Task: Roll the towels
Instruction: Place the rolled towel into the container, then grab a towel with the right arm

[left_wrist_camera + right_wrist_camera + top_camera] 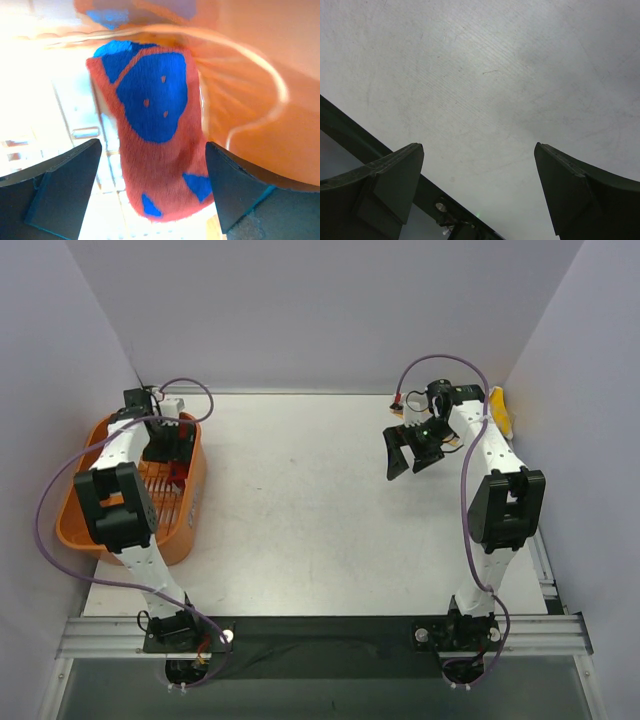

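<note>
Towels: red cloth towel w/ blue patches (150, 100) lies rolled inside the orange plastic tub (80, 525), btwn the left gripper (152, 144) fingers, which stand wide apart, released, not pinching it. Yellow cloth towel (499, 412) sits well apart from tub, across the white table (300, 490). Right gripper (479, 147), also far from tub, is spread and empty. Prob. best: lift left straight up, no snagging the roll.

A pale grey-white desk (300, 520) filled the scene, its top scuffed with fine scratches under soft, even light. Plain lavender-white panels boxed the desk in: back wall (320, 310) behind, left wall (50, 360) and right wall (590, 370) alongside. A silver rail (330, 635) ran along its near edge.
</note>
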